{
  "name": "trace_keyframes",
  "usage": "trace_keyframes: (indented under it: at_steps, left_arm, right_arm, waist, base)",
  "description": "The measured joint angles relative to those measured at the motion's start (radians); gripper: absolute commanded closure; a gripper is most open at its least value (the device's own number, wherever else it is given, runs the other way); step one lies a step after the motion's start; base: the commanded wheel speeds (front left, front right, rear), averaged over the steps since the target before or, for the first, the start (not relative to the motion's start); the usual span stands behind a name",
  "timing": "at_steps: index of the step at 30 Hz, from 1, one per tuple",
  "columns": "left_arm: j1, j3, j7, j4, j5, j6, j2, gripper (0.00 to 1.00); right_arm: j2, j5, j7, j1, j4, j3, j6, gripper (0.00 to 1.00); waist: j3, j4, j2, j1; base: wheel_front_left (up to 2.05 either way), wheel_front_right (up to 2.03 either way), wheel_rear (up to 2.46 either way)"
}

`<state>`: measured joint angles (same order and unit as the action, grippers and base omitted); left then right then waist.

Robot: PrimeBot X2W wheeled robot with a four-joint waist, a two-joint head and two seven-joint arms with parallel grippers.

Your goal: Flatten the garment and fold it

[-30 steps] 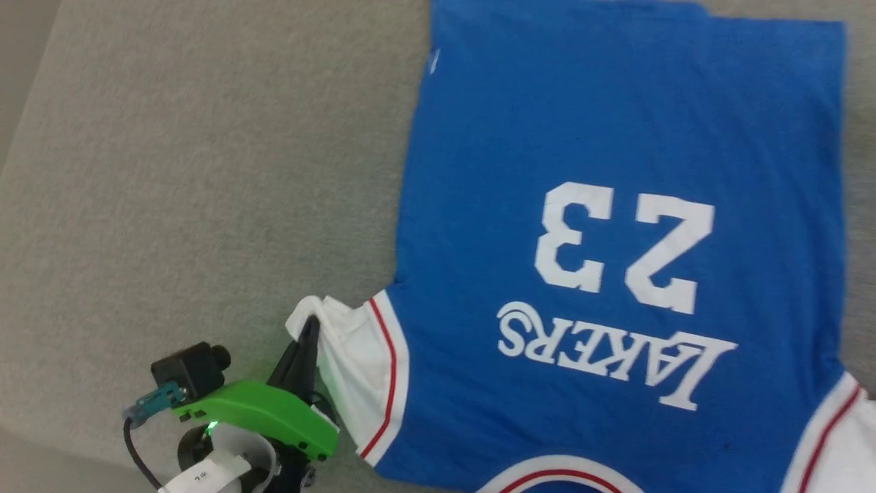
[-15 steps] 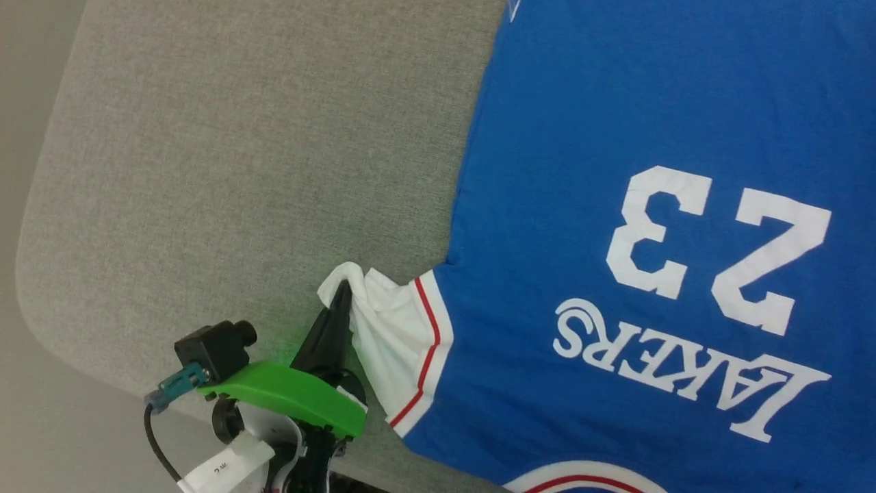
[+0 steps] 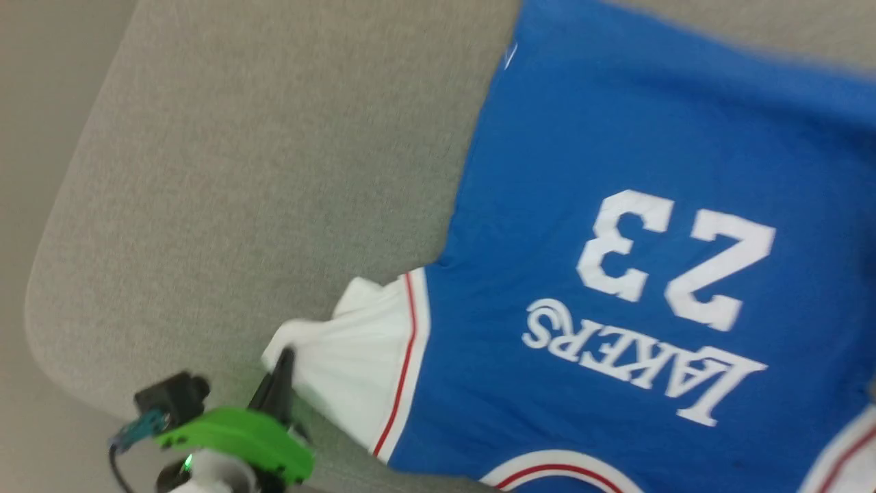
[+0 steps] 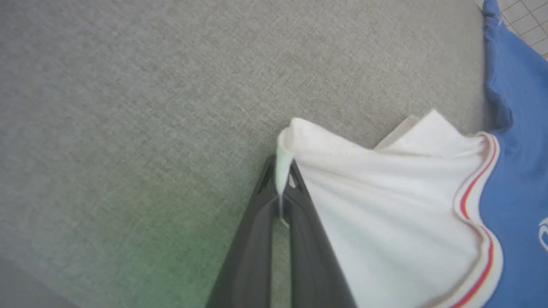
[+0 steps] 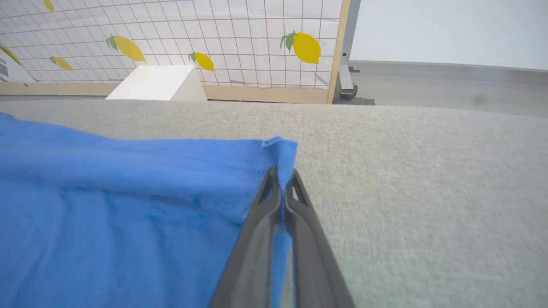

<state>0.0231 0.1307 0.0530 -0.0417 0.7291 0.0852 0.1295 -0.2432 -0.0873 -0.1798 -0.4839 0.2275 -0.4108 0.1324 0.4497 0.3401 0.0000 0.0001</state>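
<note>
left gripper: lower left of head view, fingers up, pinched tight on garment sleeve edge | right gripper: bottom centre of its wrist view, clamped on blue hem corner

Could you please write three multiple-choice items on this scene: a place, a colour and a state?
1. Where does the left gripper hold the shirt? A) sleeve B) collar C) number
2. What colour is the sleeve's stripe? A) green B) red C) black
3. How is the right gripper? A) open B) shut on the shirt C) shut on nothing
1 A: white sleeve cloth sits in its grip. 2 B: a red line edges the sleeve. 3 B: blue cloth is pinched in it.
</note>
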Motion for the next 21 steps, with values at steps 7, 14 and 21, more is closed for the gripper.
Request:
trace_keyframes:
  at_steps: [7,14,21]
  left_arm:
    - [0.122,-0.034,0.050,0.055,0.004,0.045,0.047,1.00]
    - [0.152,-0.044,0.074,0.102,0.011,0.067,0.063,1.00]
    - [0.166,-0.038,0.087,0.120,0.011,0.075,0.067,1.00]
  right_arm:
    - [0.134,-0.007,0.043,0.298,-0.119,-0.072,0.000,1.00]
    - [0.190,-0.012,-0.098,0.442,-0.174,-0.170,0.000,1.00]
    - [0.195,-0.053,-0.340,0.528,-0.098,-0.235,0.000,1.00]
  waist:
    - [-0.148,-0.090,0.0000,-0.0001]
    - [-0.227,-0.201,0.0000,-0.0001]
    - [-0.281,-0.278,0.0000,-0.0001]
  base:
    - [0.00,0.00,0.00]
    - [0.00,0.00,0.00]
    - [0.00,0.00,0.00]
